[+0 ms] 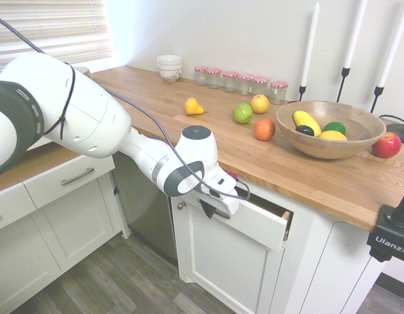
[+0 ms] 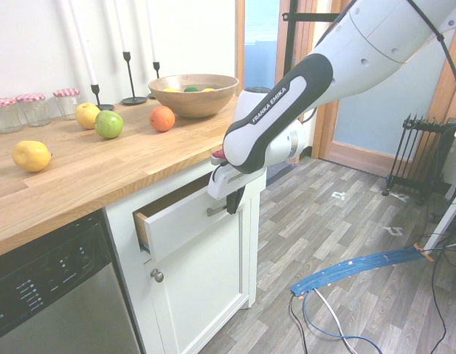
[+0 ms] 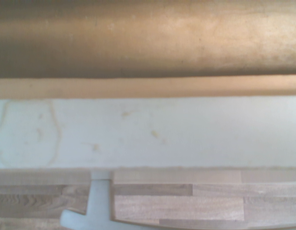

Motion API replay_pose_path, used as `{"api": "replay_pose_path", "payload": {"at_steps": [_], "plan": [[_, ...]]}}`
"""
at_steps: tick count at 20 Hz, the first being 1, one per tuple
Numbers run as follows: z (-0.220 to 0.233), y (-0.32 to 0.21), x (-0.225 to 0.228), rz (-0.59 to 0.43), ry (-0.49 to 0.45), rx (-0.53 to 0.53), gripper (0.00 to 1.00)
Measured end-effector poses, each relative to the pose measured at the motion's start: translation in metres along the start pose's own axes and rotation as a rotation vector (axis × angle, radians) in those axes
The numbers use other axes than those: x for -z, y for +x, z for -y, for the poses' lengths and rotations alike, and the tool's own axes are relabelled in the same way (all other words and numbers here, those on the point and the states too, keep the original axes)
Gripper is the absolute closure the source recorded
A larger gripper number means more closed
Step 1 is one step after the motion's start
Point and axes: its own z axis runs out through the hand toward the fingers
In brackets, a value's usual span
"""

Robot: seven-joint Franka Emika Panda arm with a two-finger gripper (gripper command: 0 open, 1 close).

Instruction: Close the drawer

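Remaining narrow gap above drawer

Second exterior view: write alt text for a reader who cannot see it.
A white robot arm's shut gripper presses against the handle side of a partly open white drawer under a wooden countertop. Loose fruit, a wooden bowl, jars and candlesticks stand on top.

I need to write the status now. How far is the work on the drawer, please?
Done: the drawer is pushed most of the way in, with only a narrow strip of its wooden side showing under the countertop. In hand: the shut gripper is at the front panel by the handle. Left: close the last gap until the front is flush.
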Motion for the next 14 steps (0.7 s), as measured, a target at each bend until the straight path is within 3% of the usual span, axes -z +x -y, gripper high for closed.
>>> {"api": "replay_pose_path", "payload": {"at_steps": [14], "plan": [[0.018,0.017,-0.015,0.020,-0.025,-0.014,1.00]]}}
